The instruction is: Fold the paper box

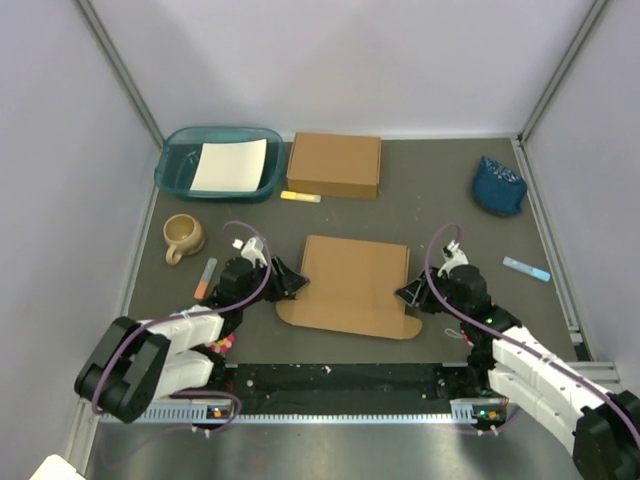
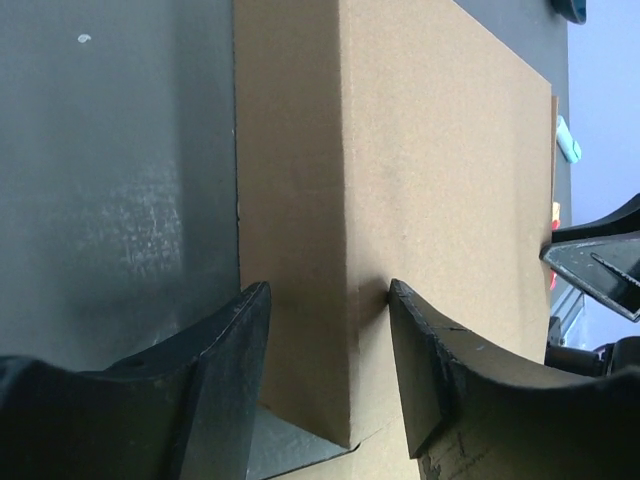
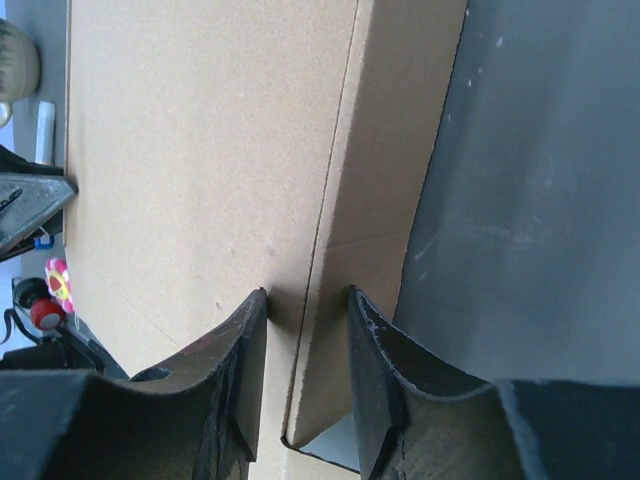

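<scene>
The paper box (image 1: 355,280) lies in the middle of the table, its lid panel flat on top and a rounded front flap sticking out toward me. My left gripper (image 1: 291,279) is at its left edge. In the left wrist view my left gripper (image 2: 328,290) is open and straddles the box's (image 2: 440,180) upright left side wall, one finger outside it and one on the top panel. My right gripper (image 1: 409,292) is at the right edge. In the right wrist view my right gripper (image 3: 307,295) is open more narrowly and straddles the box's (image 3: 200,150) right side flap.
At the back stand a teal tray (image 1: 170,172) holding a white paper sheet (image 1: 230,165) and a twin closed brown box (image 1: 335,165), with a yellow stick (image 1: 300,197) in front of it. A mug (image 1: 183,237) and a tube (image 1: 206,277) lie left. A blue bag (image 1: 498,185) and a light blue strip (image 1: 526,268) lie right.
</scene>
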`<state>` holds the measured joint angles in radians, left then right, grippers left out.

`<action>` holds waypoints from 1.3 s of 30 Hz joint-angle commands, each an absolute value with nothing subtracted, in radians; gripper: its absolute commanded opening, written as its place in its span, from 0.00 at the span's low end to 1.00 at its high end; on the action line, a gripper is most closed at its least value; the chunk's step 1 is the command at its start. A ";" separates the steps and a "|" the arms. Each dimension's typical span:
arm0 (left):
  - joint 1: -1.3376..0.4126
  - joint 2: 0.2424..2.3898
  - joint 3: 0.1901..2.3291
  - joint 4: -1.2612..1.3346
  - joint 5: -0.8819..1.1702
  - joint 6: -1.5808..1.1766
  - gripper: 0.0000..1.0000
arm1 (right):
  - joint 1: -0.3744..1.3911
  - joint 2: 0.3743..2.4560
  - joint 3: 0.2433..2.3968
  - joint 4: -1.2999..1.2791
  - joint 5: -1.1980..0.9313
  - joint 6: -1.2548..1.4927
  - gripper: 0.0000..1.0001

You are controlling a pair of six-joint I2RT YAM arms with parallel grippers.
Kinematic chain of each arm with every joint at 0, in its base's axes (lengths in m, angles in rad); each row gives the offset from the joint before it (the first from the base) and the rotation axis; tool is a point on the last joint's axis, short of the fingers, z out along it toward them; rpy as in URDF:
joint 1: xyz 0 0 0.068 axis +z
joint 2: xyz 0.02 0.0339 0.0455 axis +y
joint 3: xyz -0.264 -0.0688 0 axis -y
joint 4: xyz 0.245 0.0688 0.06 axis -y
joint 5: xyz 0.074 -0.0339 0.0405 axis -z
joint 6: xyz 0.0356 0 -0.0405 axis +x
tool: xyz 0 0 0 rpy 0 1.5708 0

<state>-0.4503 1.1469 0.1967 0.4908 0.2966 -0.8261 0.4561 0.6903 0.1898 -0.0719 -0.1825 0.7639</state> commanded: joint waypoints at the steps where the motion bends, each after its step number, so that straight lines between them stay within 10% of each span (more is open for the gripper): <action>1: -0.454 1.253 0.209 0.627 0.324 -0.848 0.55 | 0.465 0.816 0.170 -0.008 -0.126 0.772 0.30; 13: -0.454 1.514 0.373 0.684 0.243 -0.864 0.52 | 0.327 1.299 0.411 0.258 -0.175 0.715 0.32; 21: -0.454 1.490 0.431 0.568 0.181 -0.836 0.52 | 0.324 1.113 0.551 -0.039 -0.080 0.634 0.65; 27: -0.453 1.476 0.462 0.531 0.178 -0.818 0.52 | 0.324 0.934 0.624 -0.132 -0.043 0.592 0.67; 29: -0.453 1.480 0.475 0.515 0.176 -0.812 0.52 | 0.324 0.881 0.586 -0.028 -0.188 0.607 0.59; 31: -0.453 1.483 0.483 0.508 0.176 -0.807 0.52 | 0.324 0.879 0.542 0.125 -0.324 0.682 0.08; 32: -0.453 1.486 0.486 0.505 0.176 -0.802 0.52 | 0.322 0.926 0.543 0.139 -0.360 0.701 0.00; 39: -0.451 1.514 0.491 0.502 0.189 -0.801 0.51 | 0.293 1.202 0.416 0.457 -0.615 0.853 0.00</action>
